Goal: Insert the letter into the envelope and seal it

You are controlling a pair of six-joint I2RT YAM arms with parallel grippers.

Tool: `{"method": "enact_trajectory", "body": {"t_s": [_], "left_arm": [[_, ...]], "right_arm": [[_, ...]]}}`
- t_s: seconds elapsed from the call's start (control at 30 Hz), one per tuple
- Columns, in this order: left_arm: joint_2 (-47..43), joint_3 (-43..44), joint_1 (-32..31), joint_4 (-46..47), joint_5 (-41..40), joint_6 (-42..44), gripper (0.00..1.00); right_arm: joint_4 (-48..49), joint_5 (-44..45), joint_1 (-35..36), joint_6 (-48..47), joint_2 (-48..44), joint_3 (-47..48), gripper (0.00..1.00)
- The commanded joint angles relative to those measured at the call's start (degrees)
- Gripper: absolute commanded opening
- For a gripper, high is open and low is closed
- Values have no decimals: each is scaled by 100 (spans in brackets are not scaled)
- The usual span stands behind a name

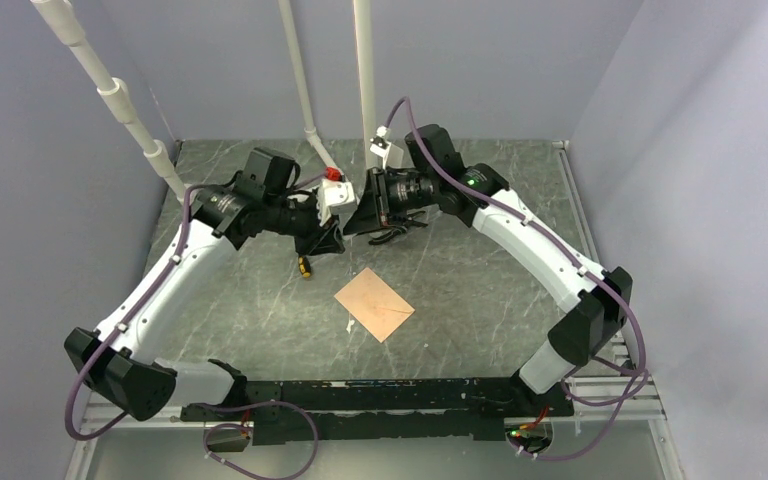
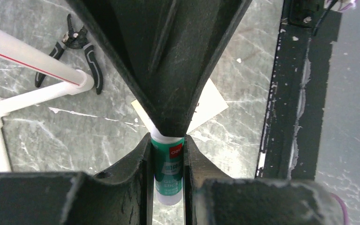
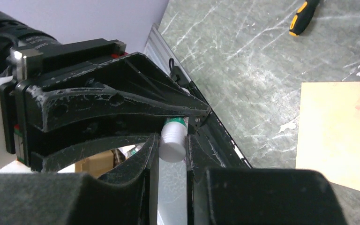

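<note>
Closest to us, the left gripper [image 2: 168,140] is clenched on the green-labelled body of a glue stick [image 2: 168,171]. The right gripper [image 3: 172,154] meets it head-on, pinching the white cap [image 3: 172,140]. Both hang above the table [image 1: 480,290].

Below them the envelope [image 1: 374,304] lies flat near the middle, touched by nothing. No separate letter shows, and we cannot tell whether it is inside.

We judge the paper light, thin and limp, apt to slide under a glue stroke. We would pin one corner and work along the flap edge.

A screwdriver [image 1: 305,267] lies near its far-left side, with pliers [image 2: 82,51] and white pipes [image 2: 28,61] farther back. The black rail [image 1: 380,395] runs along the near edge, and there is open table to the right.
</note>
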Motion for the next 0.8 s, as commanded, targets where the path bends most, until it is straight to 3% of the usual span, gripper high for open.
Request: {"method": "enact_trajectory", "body": {"t_s": [0.0,0.27,0.77], "left_arm": [[-332,-126,-222,1816,257,204,2],[-402,-302,-221,3000,134,184,2],[-75,371,-662,3455,692,1049,2]], "right_arm": [[113,-128,387,302,155,111,0],[-125,-73,492,413,323,-116,0],[310,-193,707,1391,610,-938,0]]}}
